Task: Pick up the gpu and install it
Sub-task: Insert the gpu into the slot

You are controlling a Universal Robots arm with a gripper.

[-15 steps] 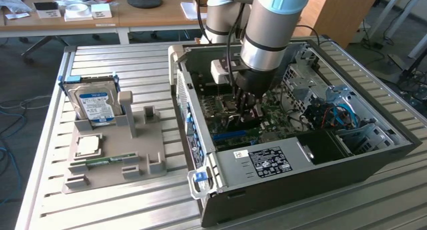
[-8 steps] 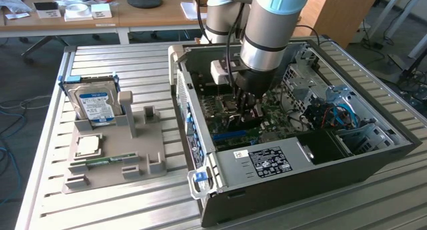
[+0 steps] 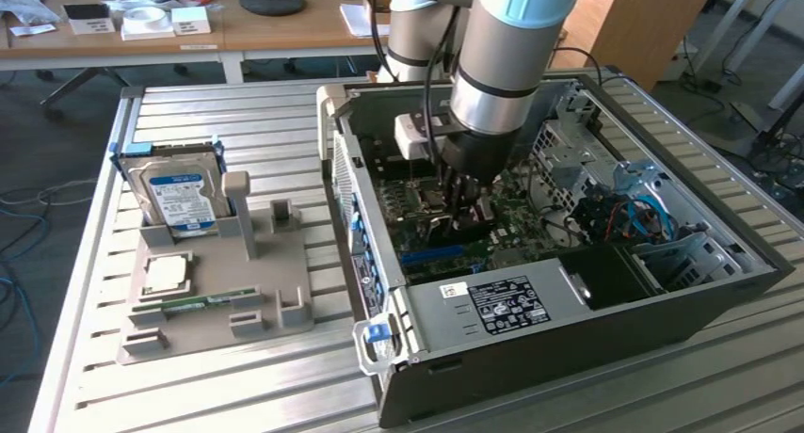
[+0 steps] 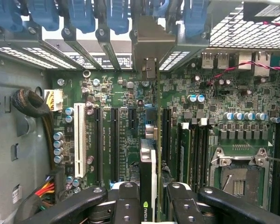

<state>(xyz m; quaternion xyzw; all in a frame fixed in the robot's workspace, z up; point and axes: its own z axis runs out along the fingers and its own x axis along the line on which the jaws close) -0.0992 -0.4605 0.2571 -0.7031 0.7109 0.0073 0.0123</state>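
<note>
Slatted metal table (image 3: 214, 104), one open computer case (image 3: 566, 329), one end effector (image 4: 151, 201) clamped on one gpu (image 4: 148, 161) over motherboard (image 4: 177, 93)

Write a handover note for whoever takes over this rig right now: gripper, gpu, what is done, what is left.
Gripper: shut on the gpu, inside the open computer case.
Card: held edge-on over the motherboard, beside the black expansion slots.
Done: pick-up and carry into the case.
Left: seating in a slot and release; whether the card already touches a slot cannot be told.
</note>
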